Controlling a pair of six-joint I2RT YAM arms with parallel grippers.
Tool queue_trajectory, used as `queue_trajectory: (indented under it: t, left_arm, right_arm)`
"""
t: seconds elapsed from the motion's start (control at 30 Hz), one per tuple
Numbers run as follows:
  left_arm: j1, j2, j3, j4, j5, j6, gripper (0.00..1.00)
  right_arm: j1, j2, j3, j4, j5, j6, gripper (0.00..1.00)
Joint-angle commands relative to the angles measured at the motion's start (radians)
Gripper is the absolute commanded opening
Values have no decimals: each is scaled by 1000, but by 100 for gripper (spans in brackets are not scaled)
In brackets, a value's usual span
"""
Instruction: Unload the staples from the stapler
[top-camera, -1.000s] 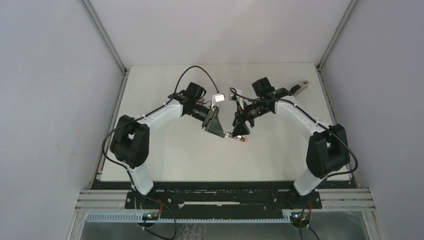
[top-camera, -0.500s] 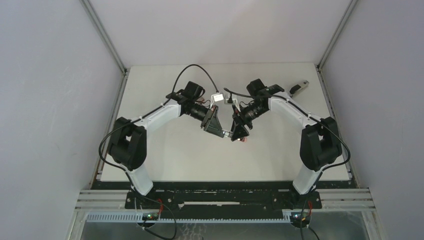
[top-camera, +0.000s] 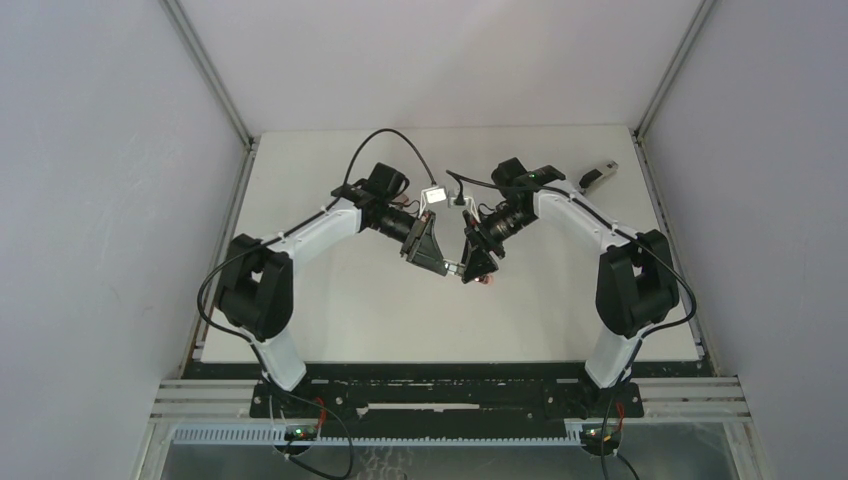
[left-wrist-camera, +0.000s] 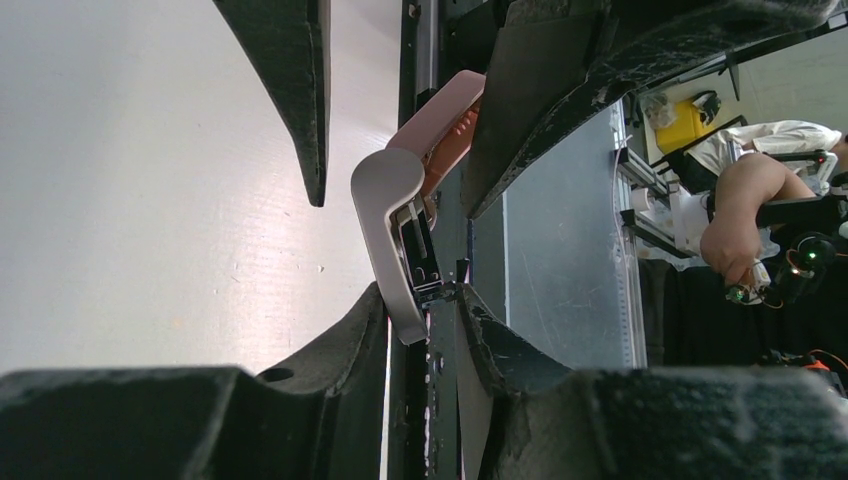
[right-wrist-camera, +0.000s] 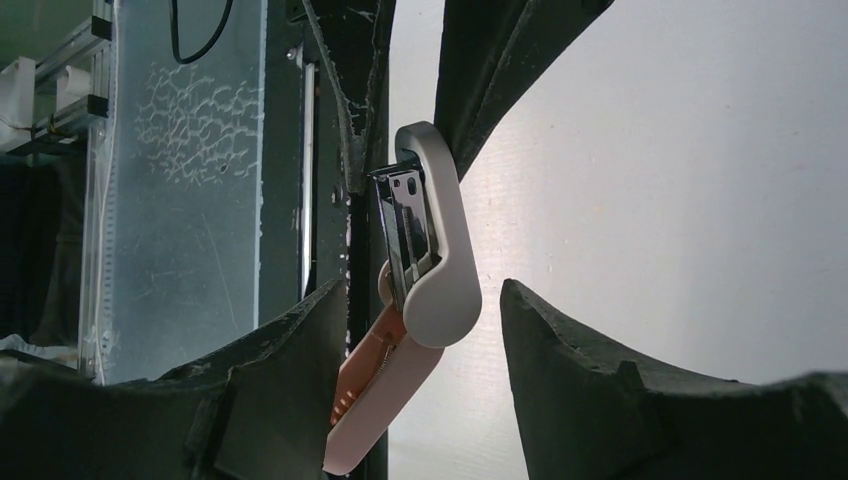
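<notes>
The stapler (top-camera: 482, 277) hangs in the air between my two grippers, above the table's middle. It has a grey-white top arm (right-wrist-camera: 443, 262) swung apart from its pink base (right-wrist-camera: 385, 398), with the dark metal magazine (left-wrist-camera: 418, 250) bared. My left gripper (left-wrist-camera: 420, 302) is shut on the tip of the top arm. My right gripper (right-wrist-camera: 422, 300) is open, its fingers (right-wrist-camera: 590, 370) on either side of the hinge end. The pink base lies close by the right gripper's left finger. I cannot make out any staples.
A small white box (top-camera: 436, 196) sits at the end of a cable by the grippers. A grey and black object (top-camera: 598, 174) lies at the back right corner. Side walls close the table on the left and right.
My right gripper has turned a little, and its open fingers have drawn closer together around the stapler. The left gripper has kept its hold and barely moved.
</notes>
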Motion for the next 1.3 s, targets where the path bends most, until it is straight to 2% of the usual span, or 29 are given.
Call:
queue_trajectory:
  t: [0.0, 0.13, 0.43, 1.2, 1.27]
  left_arm:
    - [-13, -40, 67, 15, 40, 23, 30]
    - [-13, -38, 66, 15, 42, 23, 30]
    - [-11, -48, 64, 16, 39, 31, 30]
    - [3, -55, 62, 16, 48, 32, 30]
    - [3, -55, 62, 15, 50, 32, 30]
  right_arm:
    - [30, -7, 23, 46, -34, 24, 58]
    - [28, -23, 1, 104, -56, 66, 59]
    - [-11, -41, -11, 104, -128, 61, 56]
    - [-15, 31, 53, -123, -155, -146, 38]
    - [-13, 34, 57, -129, -156, -151, 33]
